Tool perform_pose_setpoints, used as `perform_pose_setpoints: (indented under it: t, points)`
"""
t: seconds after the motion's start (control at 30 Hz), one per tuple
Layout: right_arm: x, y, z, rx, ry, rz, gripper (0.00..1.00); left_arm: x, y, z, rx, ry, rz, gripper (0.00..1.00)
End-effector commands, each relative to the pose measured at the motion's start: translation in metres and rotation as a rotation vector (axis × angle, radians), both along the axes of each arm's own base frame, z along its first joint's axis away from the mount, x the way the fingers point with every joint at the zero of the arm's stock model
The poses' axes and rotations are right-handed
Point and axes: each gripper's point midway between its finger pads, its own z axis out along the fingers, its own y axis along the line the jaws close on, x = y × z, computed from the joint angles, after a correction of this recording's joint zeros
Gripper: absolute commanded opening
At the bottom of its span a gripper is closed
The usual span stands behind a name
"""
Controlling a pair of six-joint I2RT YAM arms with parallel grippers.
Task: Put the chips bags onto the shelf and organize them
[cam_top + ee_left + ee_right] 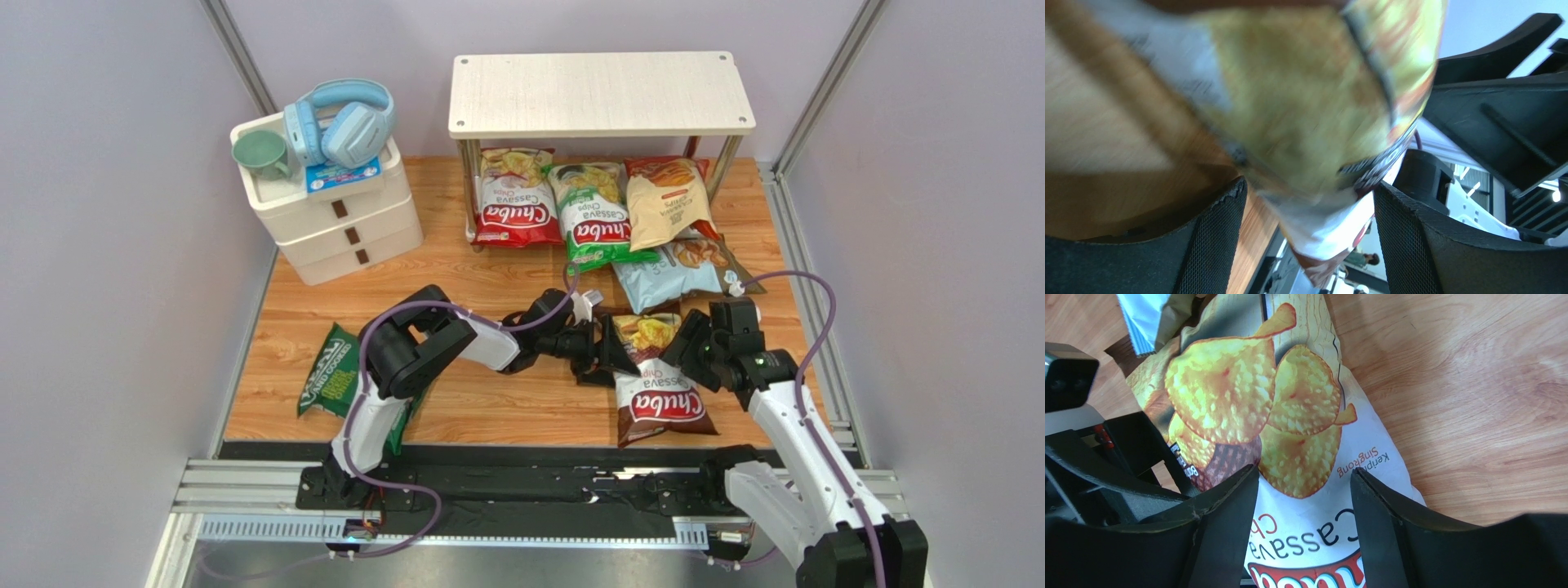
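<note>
The brown Chuba bag (656,390) lies on the wood table between both grippers. My left gripper (610,349) is open at its left top edge. In the left wrist view the blurred bag (1309,104) hangs between the spread fingers (1214,245), unclamped. My right gripper (689,347) is open over the bag's right top; in the right wrist view the bag (1303,416) lies under the open gripper (1306,490). The red (515,202), green (597,221) and cream-orange (666,202) bags lie at the shelf (601,96) front, tops under its top board. The light blue bag (669,276) lies before them. The dark green bag (334,368) lies far left.
A white three-drawer unit (329,202) stands at the back left with blue headphones (344,123) and a green cup (261,153) on top. Grey walls close in both sides. A black rail (528,484) runs along the near edge.
</note>
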Motion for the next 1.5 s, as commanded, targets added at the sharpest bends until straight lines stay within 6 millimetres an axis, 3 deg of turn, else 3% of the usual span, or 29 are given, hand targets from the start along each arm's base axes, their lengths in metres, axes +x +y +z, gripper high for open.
perform_pose_setpoints:
  t: [0.0,0.1,0.2,0.3,0.33,0.4,0.57,0.67,0.7,0.73,0.77,0.8,0.87,0.9,0.93,0.97,1.0,1.03,1.1,1.23,1.37,1.47]
  points:
    - [0.004,0.016,-0.008,0.045,0.028,0.06,0.61,0.004,-0.025,0.021,-0.076,-0.053,-0.007,0.8]
    - [0.003,0.02,-0.013,0.056,0.047,0.063,0.59,-0.002,-0.036,0.026,-0.098,-0.065,-0.024,0.77]
    - [0.005,0.021,-0.007,0.063,0.013,0.057,0.59,-0.004,-0.037,0.027,-0.103,-0.069,-0.026,0.58]
    - [0.004,0.02,0.009,0.06,-0.04,0.074,0.61,-0.009,-0.029,0.029,-0.126,-0.067,-0.02,0.19]
    - [0.006,0.021,0.019,0.063,-0.065,0.081,0.63,-0.016,-0.021,0.026,-0.12,-0.044,-0.016,0.0]
    - [0.0,0.019,0.032,0.06,-0.086,0.093,0.64,-0.021,-0.013,0.038,-0.173,-0.062,-0.011,0.0]
    - [-0.005,0.02,0.079,0.078,-0.172,0.098,0.66,-0.045,0.032,0.056,-0.202,-0.04,0.049,0.0]
    - [-0.008,0.019,0.093,0.08,-0.189,0.097,0.67,-0.059,0.058,0.062,-0.16,-0.052,0.06,0.0]
    - [-0.009,0.019,0.094,0.08,-0.187,0.102,0.67,-0.061,0.063,0.075,-0.164,-0.081,0.059,0.0]
    - [-0.009,0.019,0.094,0.08,-0.184,0.102,0.67,-0.063,0.069,0.061,-0.083,-0.1,0.05,0.0]
    - [-0.009,0.019,0.097,0.081,-0.19,0.103,0.67,-0.063,0.072,0.061,-0.056,-0.121,0.046,0.0]
    - [-0.009,0.021,0.098,0.09,-0.192,0.109,0.67,-0.062,0.074,0.074,-0.061,-0.154,0.051,0.0]
    - [-0.007,0.024,0.101,0.098,-0.2,0.119,0.67,-0.057,0.082,0.075,-0.014,-0.193,0.084,0.0]
    - [-0.007,0.024,0.102,0.102,-0.199,0.122,0.67,-0.055,0.086,0.095,-0.042,-0.234,0.107,0.0]
    - [-0.008,0.025,0.102,0.102,-0.196,0.128,0.67,-0.05,0.096,0.087,0.036,-0.25,0.14,0.0]
    - [-0.007,0.025,0.103,0.103,-0.198,0.133,0.67,-0.047,0.101,0.092,0.064,-0.275,0.161,0.0]
    - [-0.009,0.029,0.104,0.115,-0.196,0.148,0.67,-0.043,0.106,0.119,0.04,-0.331,0.191,0.0]
    - [-0.008,0.03,0.104,0.122,-0.198,0.154,0.67,-0.035,0.122,0.109,0.146,-0.357,0.238,0.0]
    - [-0.01,0.036,0.106,0.148,-0.199,0.177,0.68,-0.023,0.142,0.134,0.165,-0.417,0.315,0.0]
    - [-0.011,0.049,0.121,0.215,-0.227,0.224,0.72,0.004,0.198,0.122,0.346,-0.465,0.453,0.0]
    - [-0.013,0.063,0.136,0.31,-0.243,0.246,0.73,0.018,0.225,0.106,0.418,-0.477,0.527,0.0]
    - [-0.014,0.078,0.143,0.425,-0.253,0.255,0.74,0.02,0.231,0.089,0.469,-0.475,0.531,0.0]
